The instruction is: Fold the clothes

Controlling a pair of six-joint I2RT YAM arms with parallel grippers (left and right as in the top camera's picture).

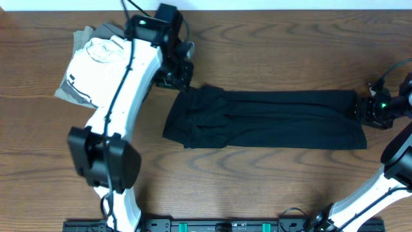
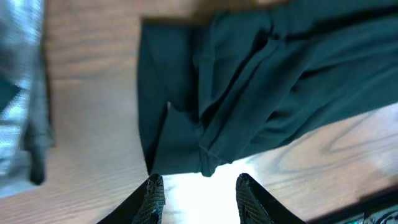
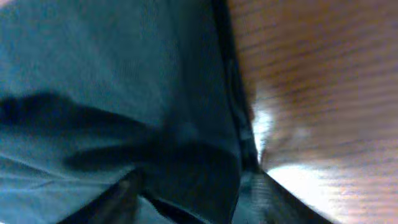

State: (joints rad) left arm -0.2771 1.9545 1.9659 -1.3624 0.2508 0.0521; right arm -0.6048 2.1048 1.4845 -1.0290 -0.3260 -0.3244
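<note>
Firstly, the surface is a brown wooden table [image 1: 270, 187] with a clear grain, and a pale strip runs along its far edge. At the far left corner lies a folded white garment [image 1: 103, 55] on top of folded grey garments [image 1: 77, 93]. Beside them the white left arm [image 1: 129, 84] reaches over the table to the upper left corner of the black shirt [image 1: 270, 119]. The left gripper [image 2: 199, 196] has its fingers [image 2: 152, 198] spread apart with only bare, brightly lit wood between them; the creased end of the shirt lies just beyond the tips.

The shirt rests in the middle of the table, folded into a long flat band from left to right. At its right end is the right gripper [image 1: 362, 108]. The right wrist view is blurred: dark fabric lies between the two fingers, but I cannot tell if they pinch it. A black rail [image 1: 225, 225] runs along the near edge.
</note>
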